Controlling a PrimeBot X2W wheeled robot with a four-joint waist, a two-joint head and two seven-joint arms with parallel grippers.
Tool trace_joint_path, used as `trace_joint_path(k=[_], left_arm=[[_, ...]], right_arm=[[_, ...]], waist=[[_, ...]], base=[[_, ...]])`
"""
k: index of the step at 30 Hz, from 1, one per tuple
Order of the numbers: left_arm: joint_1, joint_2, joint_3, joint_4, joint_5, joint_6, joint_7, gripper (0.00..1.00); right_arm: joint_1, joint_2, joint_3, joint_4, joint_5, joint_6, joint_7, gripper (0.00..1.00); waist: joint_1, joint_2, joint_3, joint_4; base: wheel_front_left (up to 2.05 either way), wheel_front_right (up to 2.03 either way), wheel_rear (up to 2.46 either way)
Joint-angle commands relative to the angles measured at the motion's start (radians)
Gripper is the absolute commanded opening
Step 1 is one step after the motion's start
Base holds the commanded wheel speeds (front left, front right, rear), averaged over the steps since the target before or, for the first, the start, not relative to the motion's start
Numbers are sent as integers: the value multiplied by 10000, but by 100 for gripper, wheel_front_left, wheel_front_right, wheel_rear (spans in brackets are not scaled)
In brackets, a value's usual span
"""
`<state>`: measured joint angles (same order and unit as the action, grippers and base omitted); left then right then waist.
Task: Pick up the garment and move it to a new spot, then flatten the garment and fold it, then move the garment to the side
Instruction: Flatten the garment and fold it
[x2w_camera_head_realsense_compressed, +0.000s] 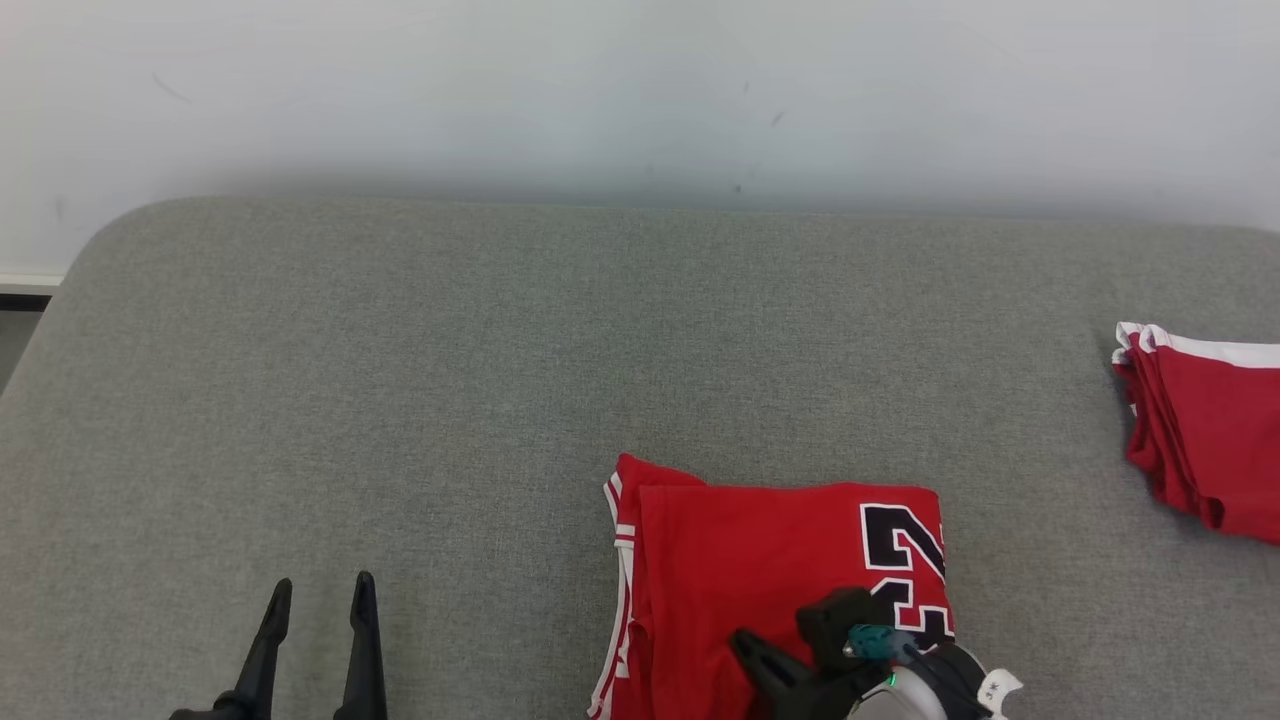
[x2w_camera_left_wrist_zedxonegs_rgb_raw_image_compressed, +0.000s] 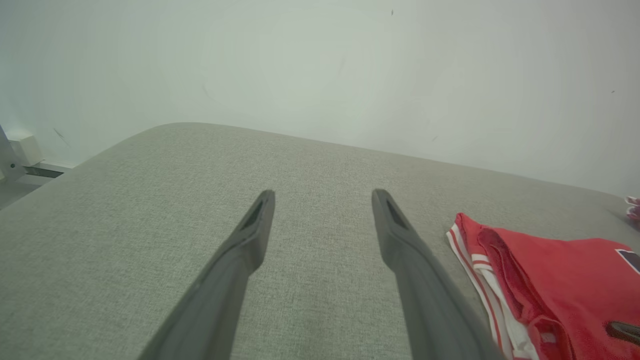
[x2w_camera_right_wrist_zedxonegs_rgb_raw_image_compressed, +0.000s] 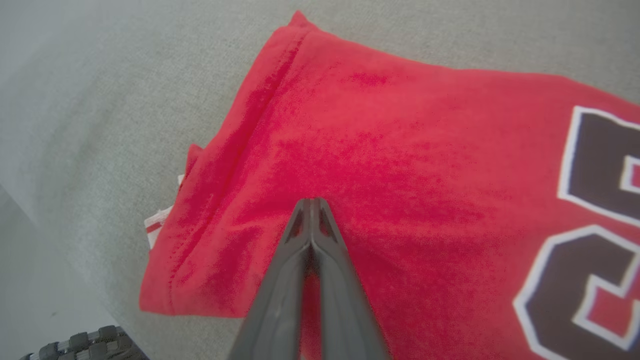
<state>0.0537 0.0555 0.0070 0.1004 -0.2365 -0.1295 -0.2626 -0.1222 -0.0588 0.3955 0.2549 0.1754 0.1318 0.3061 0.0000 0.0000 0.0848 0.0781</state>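
A red jersey (x2w_camera_head_realsense_compressed: 760, 570), folded into a rectangle with a black number edged in white, lies on the grey padded surface (x2w_camera_head_realsense_compressed: 400, 350) near its front edge. My right gripper (x2w_camera_head_realsense_compressed: 742, 638) is low over the jersey's near part, pointing left across it. In the right wrist view its fingers (x2w_camera_right_wrist_zedxonegs_rgb_raw_image_compressed: 311, 202) are pressed together above the red cloth (x2w_camera_right_wrist_zedxonegs_rgb_raw_image_compressed: 400, 165), and no fabric shows between them. My left gripper (x2w_camera_head_realsense_compressed: 320, 595) is open over bare grey surface well left of the jersey. The left wrist view shows those fingers (x2w_camera_left_wrist_zedxonegs_rgb_raw_image_compressed: 322, 197) spread apart, with the jersey (x2w_camera_left_wrist_zedxonegs_rgb_raw_image_compressed: 550, 280) to their right.
A second folded red garment (x2w_camera_head_realsense_compressed: 1210, 430) with white trim lies at the surface's right edge. A white wall (x2w_camera_head_realsense_compressed: 640, 90) runs behind the surface. The surface's rounded left corner drops to the floor (x2w_camera_head_realsense_compressed: 15, 340). A dark woven object (x2w_camera_right_wrist_zedxonegs_rgb_raw_image_compressed: 85, 345) shows below the front edge.
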Motion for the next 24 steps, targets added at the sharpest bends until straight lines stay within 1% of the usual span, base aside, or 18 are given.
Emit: trace_joint_path(k=[1,6,10,14,17,18,19,23,24], left_arm=[[-151,-18,20,25,-28,-12,-24,100],[-119,-23,37,41,-51,-12,-24,100],[-120,-21,80,28,-51,-12,-24,100],[-114,-22,133,22,-38,-13,-24,100],[-95,-24,184,-8,-9,-13,-24,100],[-80,-25,199,-24,3,-13,-24,100],[-61,-24,220,-36,18,-13,-24,100],[121,-24,480,-26,-13,-6,-24,100],[121,-24,480,-26,-13,-6,-24,100]], right_arm=[[-36,17,135,135,-99,-22,83,0],[-258,45,1018,713,-268,-22,267,0],[-484,74,1839,915,22,-22,292,0],[-680,74,2575,850,614,-22,347,0],[-773,81,2619,444,1358,-22,96,0],[-840,83,2501,222,1513,-22,-74,32],[-851,82,2327,12,1632,-22,-218,100],[-483,72,1010,-1022,1781,-22,-923,100],[-483,72,1010,-1022,1781,-22,-923,100]], waist=[[0,0,32,56],[0,0,71,208],[0,0,90,266],[0,0,103,259],[0,0,98,209],[0,0,92,180],[0,0,79,150],[0,0,-71,-61],[0,0,-71,-61]], base=[[0,0,0],[0,0,0],[0,0,0],[0,0,0],[0,0,0],[0,0,0],[0,0,0],[0,0,0],[0,0,0]])
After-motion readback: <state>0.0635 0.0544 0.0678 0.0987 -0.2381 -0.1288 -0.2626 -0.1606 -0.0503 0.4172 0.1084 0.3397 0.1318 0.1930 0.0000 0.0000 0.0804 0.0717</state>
